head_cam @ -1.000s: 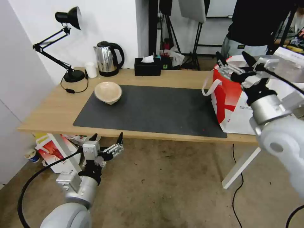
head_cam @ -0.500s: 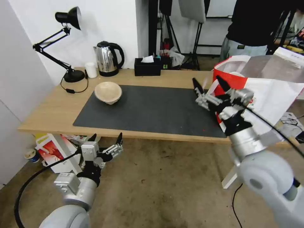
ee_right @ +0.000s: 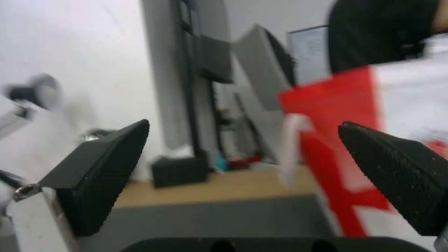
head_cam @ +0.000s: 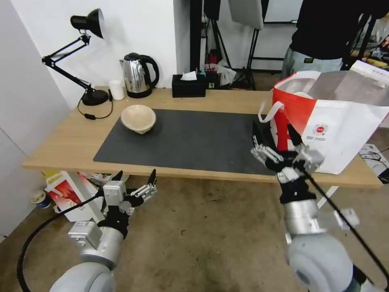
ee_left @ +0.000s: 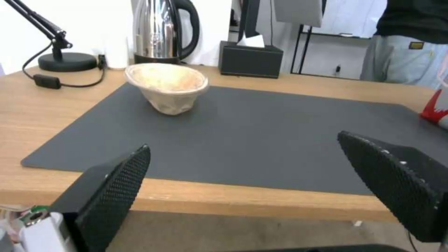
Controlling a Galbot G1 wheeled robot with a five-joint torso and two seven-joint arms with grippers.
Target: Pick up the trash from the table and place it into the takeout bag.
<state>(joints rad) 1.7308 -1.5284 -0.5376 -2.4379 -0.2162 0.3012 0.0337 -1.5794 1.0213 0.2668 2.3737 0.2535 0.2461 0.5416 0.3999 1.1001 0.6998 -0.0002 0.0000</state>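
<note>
One item of trash remains on the desk: the beige bowl, upright at the mat's far left corner, well apart from the bag. The right gripper, a second ago up at the bag's mouth, is now lowered in front of the desk's near edge, just beside the bag's red panel, fingers wide apart and empty. Judgement: a drop into the bag is complete and the arm is retracting; the bowl is the next pick. The left gripper is unchanged, parked in front of the desk edge, fingers wide, its wrist view facing the bowl.

Limits: the bag's contents are mostly hidden; only a pale rim shows inside the mouth. The bag's right side is cut off. The right wrist view is blurred; the bag reads as red and white only.
</note>
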